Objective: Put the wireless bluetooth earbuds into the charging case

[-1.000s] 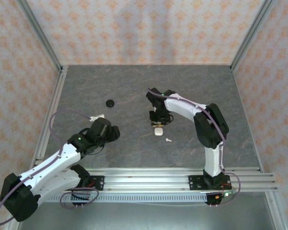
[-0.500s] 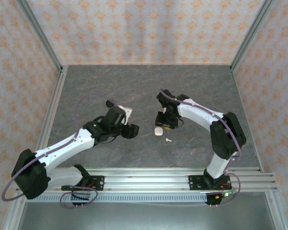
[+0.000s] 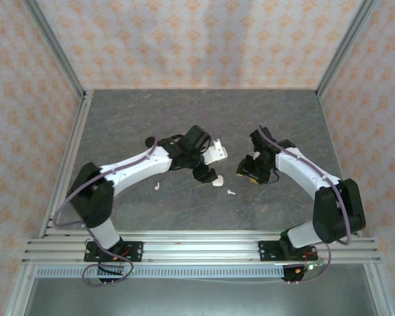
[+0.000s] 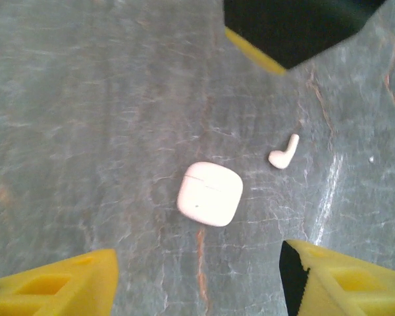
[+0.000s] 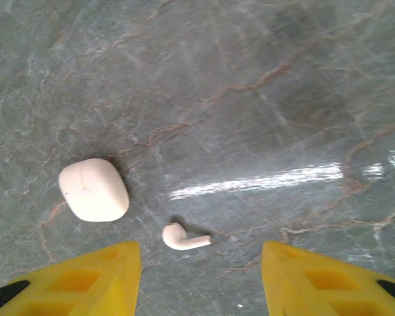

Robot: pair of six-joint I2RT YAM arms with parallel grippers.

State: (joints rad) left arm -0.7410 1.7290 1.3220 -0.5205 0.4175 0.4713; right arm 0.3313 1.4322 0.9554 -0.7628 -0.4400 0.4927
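Note:
The closed white charging case (image 3: 217,181) lies flat on the grey table, between both grippers. One earbud (image 3: 230,192) lies just right of it, a second earbud (image 3: 157,186) rests further left, below the left arm. My left gripper (image 3: 203,173) hovers beside the case's left edge, open and empty. In the left wrist view, the case (image 4: 210,193) and an earbud (image 4: 284,153) lie ahead of the yellow fingertips (image 4: 59,286). My right gripper (image 3: 245,172) stands open and empty, to the right. In its wrist view, the earbud (image 5: 183,237) lies just ahead of the gap and the case (image 5: 93,189) to the left.
A black round disc (image 3: 150,141) sits on the table left of the left arm's wrist. The right gripper's black and yellow finger (image 4: 296,29) shows at the top of the left wrist view. Patterned walls and metal rails (image 3: 66,151) bound the table.
The left arm has swung from the left side to the middle, ending beside the case. The right gripper has drawn back to the right from the case and opened wider.

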